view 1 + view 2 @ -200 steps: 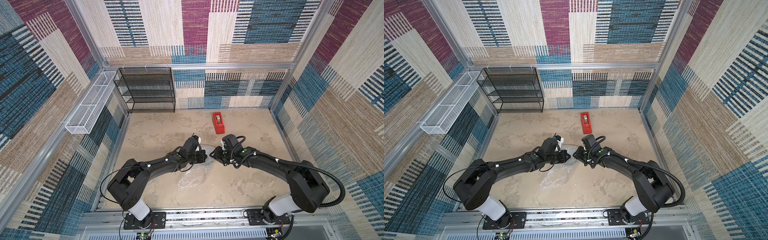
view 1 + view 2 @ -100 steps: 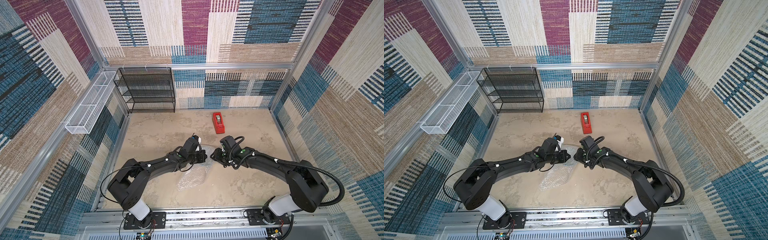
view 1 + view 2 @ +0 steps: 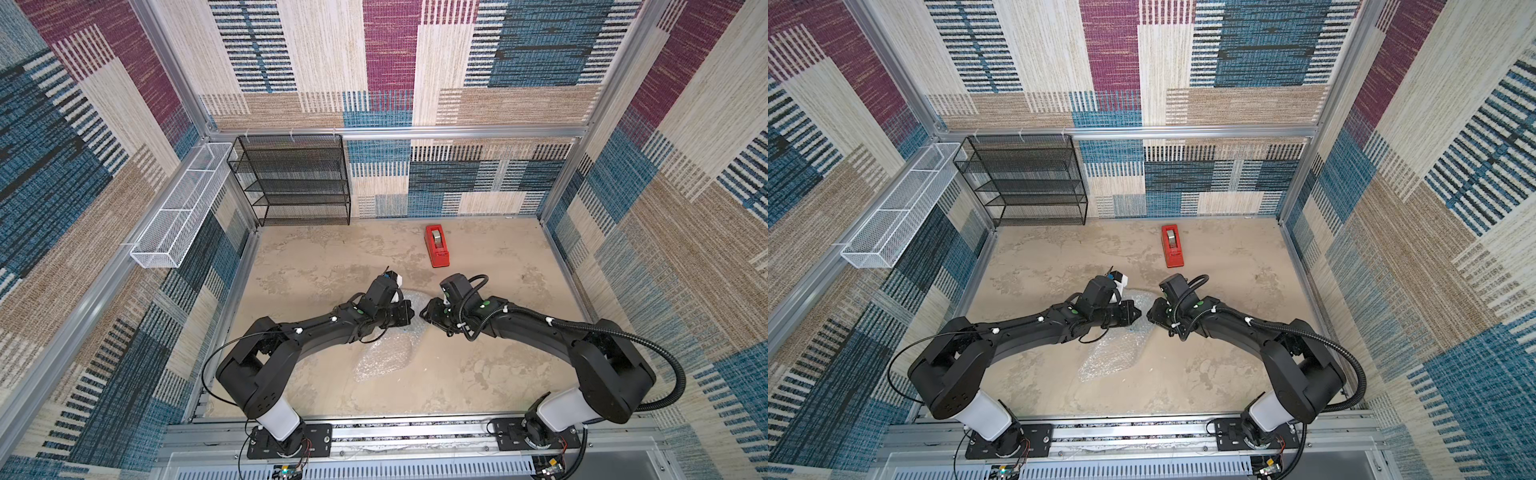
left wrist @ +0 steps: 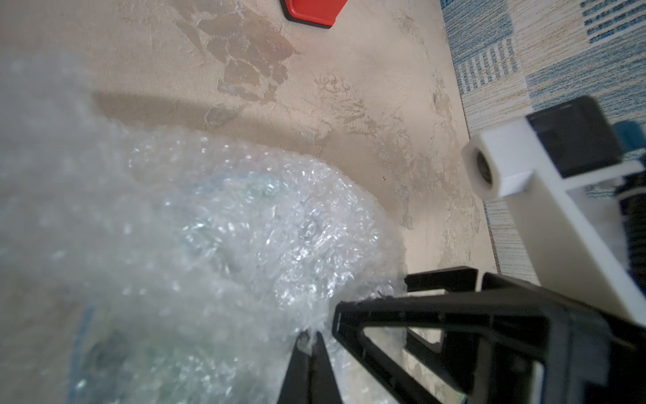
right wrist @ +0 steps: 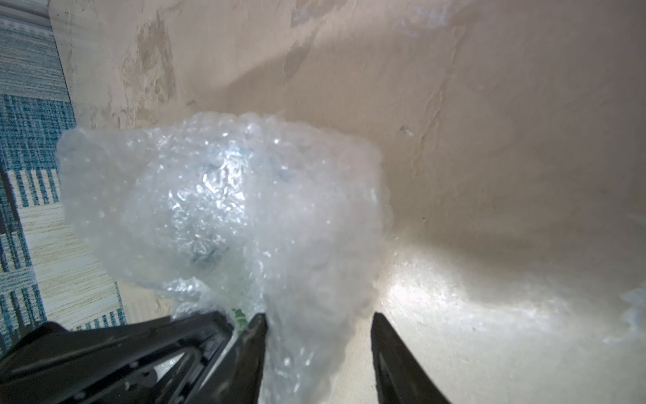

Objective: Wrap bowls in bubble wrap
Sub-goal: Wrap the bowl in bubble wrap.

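- Bubble wrap (image 4: 209, 245) is bundled over the bowl (image 5: 216, 210), whose dark pattern shows faintly through it, just ahead of both claws.
- The left gripper (image 4: 309, 344) is clenched, pinching a wrap edge.
- The right gripper (image 5: 318, 321) is released — jaws apart, wrap loose between them.
- The red tape dispenser (image 3: 437, 246) lies beyond the right gripper — any label is too small to read.

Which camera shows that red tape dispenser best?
The top views: both show the whole red tape dispenser unobstructed. The left wrist view catches only one end of it; the right wrist view misses it.
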Controlling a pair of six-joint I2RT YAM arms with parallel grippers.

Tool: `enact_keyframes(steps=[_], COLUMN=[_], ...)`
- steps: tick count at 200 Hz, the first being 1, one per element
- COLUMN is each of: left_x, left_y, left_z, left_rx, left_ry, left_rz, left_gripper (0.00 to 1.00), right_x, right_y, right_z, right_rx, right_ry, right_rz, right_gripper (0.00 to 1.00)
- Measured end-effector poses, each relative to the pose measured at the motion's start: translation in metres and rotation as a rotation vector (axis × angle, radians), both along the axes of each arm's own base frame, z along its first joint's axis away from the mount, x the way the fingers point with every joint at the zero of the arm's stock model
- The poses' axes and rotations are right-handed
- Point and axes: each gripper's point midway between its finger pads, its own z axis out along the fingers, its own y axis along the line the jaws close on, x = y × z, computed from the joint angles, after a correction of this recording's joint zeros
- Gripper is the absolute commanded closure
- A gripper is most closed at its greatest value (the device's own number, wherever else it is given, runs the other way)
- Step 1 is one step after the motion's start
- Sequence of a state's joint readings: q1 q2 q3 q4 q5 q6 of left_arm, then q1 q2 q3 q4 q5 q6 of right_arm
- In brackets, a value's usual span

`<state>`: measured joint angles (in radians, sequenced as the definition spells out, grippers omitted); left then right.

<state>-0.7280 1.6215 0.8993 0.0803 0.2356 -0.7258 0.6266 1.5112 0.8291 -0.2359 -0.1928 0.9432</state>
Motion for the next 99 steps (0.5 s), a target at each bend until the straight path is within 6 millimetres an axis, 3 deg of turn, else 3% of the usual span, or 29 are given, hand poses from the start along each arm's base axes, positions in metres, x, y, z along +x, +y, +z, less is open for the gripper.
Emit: enact_keyframes(steps=[30,99], left_x=[0.001,0.002], left_y=[-0.001,-0.004], left_z=[0.004,0.001], left_rx=[-0.006,0.003], left_ry=[-0.006,0.006], left_rz=[-0.001,-0.004], left_gripper=[1.0,1.0], right_x=[-0.003,-0.001], right_y=[0.006,0.013], right_z=[0.001,0.001], right_rx=[0.068,0.138], right_ry=[0.0,-0.004], right_rz=[0.007,0.004], right_gripper=[0.42,0.41])
